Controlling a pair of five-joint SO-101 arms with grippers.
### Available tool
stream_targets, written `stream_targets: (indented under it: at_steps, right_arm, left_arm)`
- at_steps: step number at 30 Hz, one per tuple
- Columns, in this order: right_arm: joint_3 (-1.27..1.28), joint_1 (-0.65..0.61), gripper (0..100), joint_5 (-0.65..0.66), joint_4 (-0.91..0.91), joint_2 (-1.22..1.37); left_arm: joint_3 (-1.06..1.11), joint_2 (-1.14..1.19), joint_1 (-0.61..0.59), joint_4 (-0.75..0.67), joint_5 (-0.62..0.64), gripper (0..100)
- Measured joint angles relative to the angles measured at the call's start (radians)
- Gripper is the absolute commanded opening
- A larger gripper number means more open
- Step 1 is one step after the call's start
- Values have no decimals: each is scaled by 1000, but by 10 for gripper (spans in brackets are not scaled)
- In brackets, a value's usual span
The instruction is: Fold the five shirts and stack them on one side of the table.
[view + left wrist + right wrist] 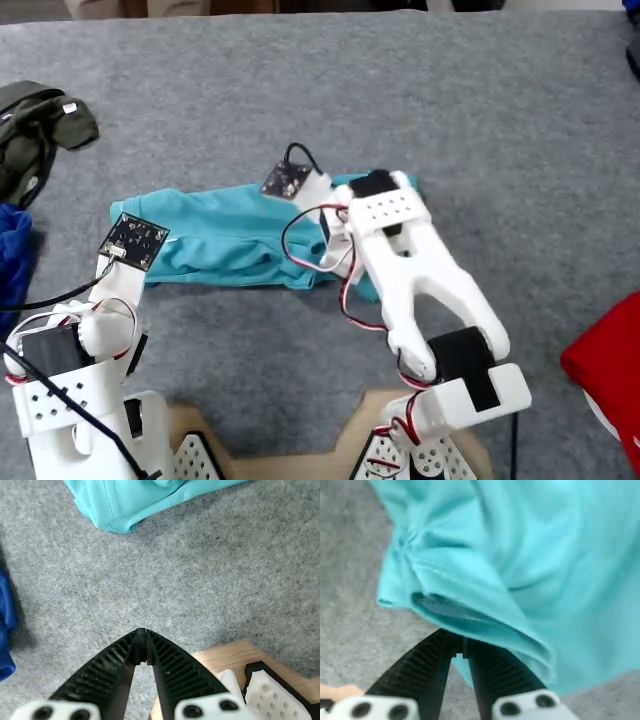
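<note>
step: folding teal shirt, mid-frame on the grey mat | right gripper: jaws closed, seemingly pinching its hem fold | left gripper: jaws closed, empty, lower left | advice: carry fold flat across, edges aligned, left pinning the cloth

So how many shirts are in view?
4: teal shirt mid-table, red shirt at the right edge, blue shirt at the left edge, dark green shirt beyond it. A fifth may be hidden.

Plain turquoise shirt on grey table; red garment, blue garment, olive garment
</note>
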Motion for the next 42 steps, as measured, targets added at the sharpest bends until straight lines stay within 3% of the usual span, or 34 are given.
stream_targets:
  at_steps: [10,17,22,25,35,42]
  right_arm:
    - [-250,63,6,52,137,9]
    - [-270,63,13,78,304,9]
    - [-259,98,146,78,371,3]
    - [-193,95,157,72,374,-11]
    - [-32,6,96,-229,178,-12]
    - [52,-29,96,-298,112,-12]
  left_arm:
    - [0,0,0,0,0,21]
    - [0,0,0,0,0,21]
    - [0,0,0,0,0,21]
    - [0,0,0,0,0,21]
    - [35,0,8,0,0,21]
    - [35,0,8,0,0,21]
